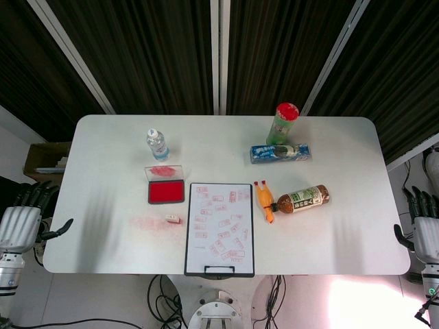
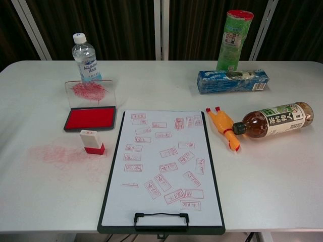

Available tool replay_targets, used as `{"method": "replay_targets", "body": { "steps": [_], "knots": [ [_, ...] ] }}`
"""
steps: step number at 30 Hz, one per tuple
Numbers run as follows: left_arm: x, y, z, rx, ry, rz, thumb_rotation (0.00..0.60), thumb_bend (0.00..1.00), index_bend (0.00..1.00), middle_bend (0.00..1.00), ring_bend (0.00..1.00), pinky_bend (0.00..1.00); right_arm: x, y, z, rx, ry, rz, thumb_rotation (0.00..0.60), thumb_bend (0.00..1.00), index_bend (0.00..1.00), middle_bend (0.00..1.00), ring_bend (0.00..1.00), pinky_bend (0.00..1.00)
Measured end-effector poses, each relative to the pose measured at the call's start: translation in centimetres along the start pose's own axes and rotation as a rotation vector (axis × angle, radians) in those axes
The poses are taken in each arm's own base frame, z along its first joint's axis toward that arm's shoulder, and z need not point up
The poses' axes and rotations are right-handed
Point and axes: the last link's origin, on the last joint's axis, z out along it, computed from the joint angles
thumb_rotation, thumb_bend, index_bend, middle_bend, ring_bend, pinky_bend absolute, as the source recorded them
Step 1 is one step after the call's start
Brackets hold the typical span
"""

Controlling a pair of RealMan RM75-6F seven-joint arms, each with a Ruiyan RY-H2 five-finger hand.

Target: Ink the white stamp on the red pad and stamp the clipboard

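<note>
The white stamp [image 2: 91, 141] with a red base stands upright on the table, just left of the clipboard [image 2: 161, 166] and in front of the open red ink pad [image 2: 91, 117]. In the head view the stamp [image 1: 173, 218] is small, in front of the pad [image 1: 166, 191] and left of the clipboard [image 1: 221, 228]. The clipboard's sheet carries several red stamp marks. My left hand [image 1: 24, 219] hangs off the table's left edge with fingers apart, holding nothing. My right hand [image 1: 422, 223] hangs off the right edge, also holding nothing. Neither hand shows in the chest view.
A water bottle [image 2: 85, 57] stands behind the pad. A green can [image 2: 233, 40], a blue packet [image 2: 232, 80], a lying tea bottle [image 2: 275, 121] and a yellow rubber chicken [image 2: 226, 128] sit right of the clipboard. Red ink smears [image 2: 63, 155] mark the table left of the stamp.
</note>
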Motion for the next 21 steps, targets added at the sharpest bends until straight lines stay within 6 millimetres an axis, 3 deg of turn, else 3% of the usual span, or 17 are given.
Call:
{"method": "replay_targets", "body": {
  "steps": [8, 12, 17, 19, 21],
  "knots": [
    [-0.3, 0.3, -0.1, -0.008, -0.012, 0.003, 0.271, 0.19, 0.16, 0.12, 0.09, 0.17, 0.1, 0.1, 0.0, -0.001, 0.003, 0.004, 0.600, 0.29, 0.00, 0.00, 0.00, 0.00],
    [-0.1, 0.7, -0.1, -0.025, -0.023, 0.011, 0.371, 0.19, 0.16, 0.12, 0.09, 0.18, 0.2, 0.3, 0.1, -0.008, 0.007, 0.003, 0.600, 0.29, 0.00, 0.00, 0.00, 0.00],
    [-0.3, 1.9, 0.0, -0.051, -0.075, 0.011, 0.560, 0.19, 0.16, 0.12, 0.09, 0.18, 0.4, 0.5, 0.1, -0.008, 0.007, 0.002, 0.600, 0.29, 0.00, 0.00, 0.00, 0.00],
    [-0.5, 3.2, 0.2, -0.087, -0.103, 0.016, 0.598, 0.19, 0.16, 0.12, 0.09, 0.18, 0.5, 0.7, 0.0, -0.009, 0.008, -0.003, 0.600, 0.29, 0.00, 0.00, 0.00, 0.00],
    [-0.6, 5.0, 0.5, -0.141, -0.131, 0.019, 0.600, 0.19, 0.16, 0.12, 0.09, 0.18, 0.6, 0.8, 0.0, -0.014, 0.011, -0.002, 0.600, 0.30, 0.00, 0.00, 0.00, 0.00]
  ]
}}
